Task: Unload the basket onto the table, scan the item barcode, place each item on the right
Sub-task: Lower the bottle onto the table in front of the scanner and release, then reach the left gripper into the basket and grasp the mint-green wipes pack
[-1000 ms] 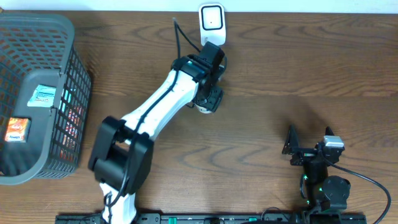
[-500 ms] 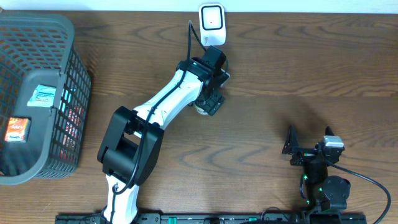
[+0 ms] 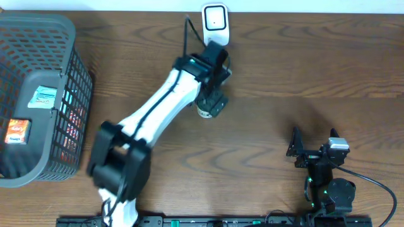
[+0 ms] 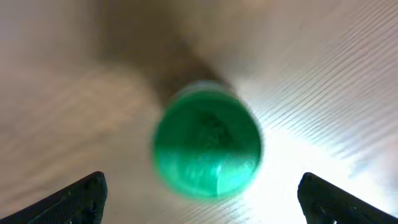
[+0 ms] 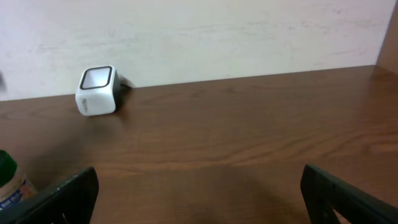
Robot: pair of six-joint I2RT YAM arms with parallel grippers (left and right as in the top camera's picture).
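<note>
Arm (image 3: 163, 106) outstretched, left claw (image 4: 202, 194) spread over bottle (image 4: 207, 148)

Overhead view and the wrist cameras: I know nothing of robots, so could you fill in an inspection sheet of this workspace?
Surface: brown wooden table.
Job's things: white scanner at the far edge; green-capped bottle upright under the left gripper.
Clutter: dark mesh basket at the left, packets inside.
Grippers: left gripper open above the bottle, not touching; right gripper open, empty.
Cables: black cable by the right arm's base.
Surroundings: pale wall behind the table.
</note>
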